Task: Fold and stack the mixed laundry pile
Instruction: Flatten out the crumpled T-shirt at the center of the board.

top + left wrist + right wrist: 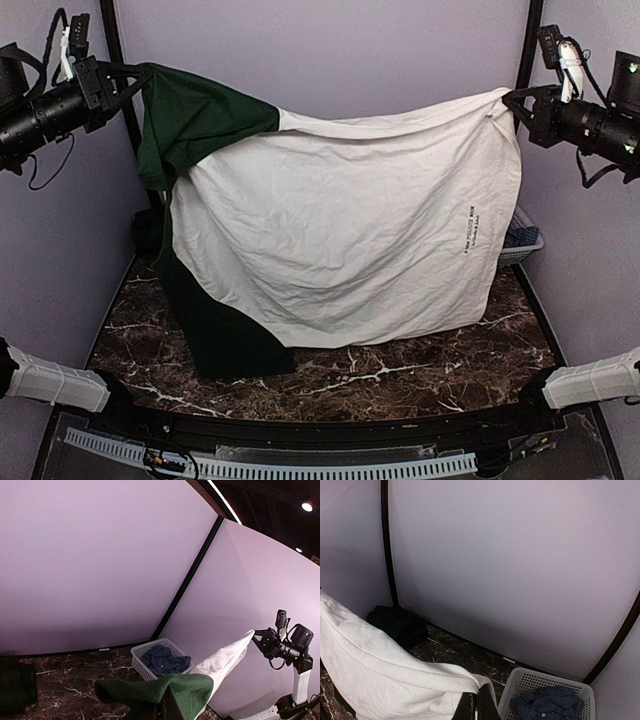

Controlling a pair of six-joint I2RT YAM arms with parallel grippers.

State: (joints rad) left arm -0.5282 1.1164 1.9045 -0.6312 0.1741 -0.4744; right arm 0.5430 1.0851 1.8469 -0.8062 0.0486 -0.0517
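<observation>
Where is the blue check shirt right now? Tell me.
In the right wrist view the blue check shirt lies crumpled in the white lattice basket, at the far right corner of the table, behind the held-up white-and-green garment.

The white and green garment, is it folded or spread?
Spread: the garment hangs flat, top corners held apart by left gripper and right gripper.

Left arm (48, 110) and right arm (592, 122): black, cabled, with white ribbed lower links (55, 386)
</observation>
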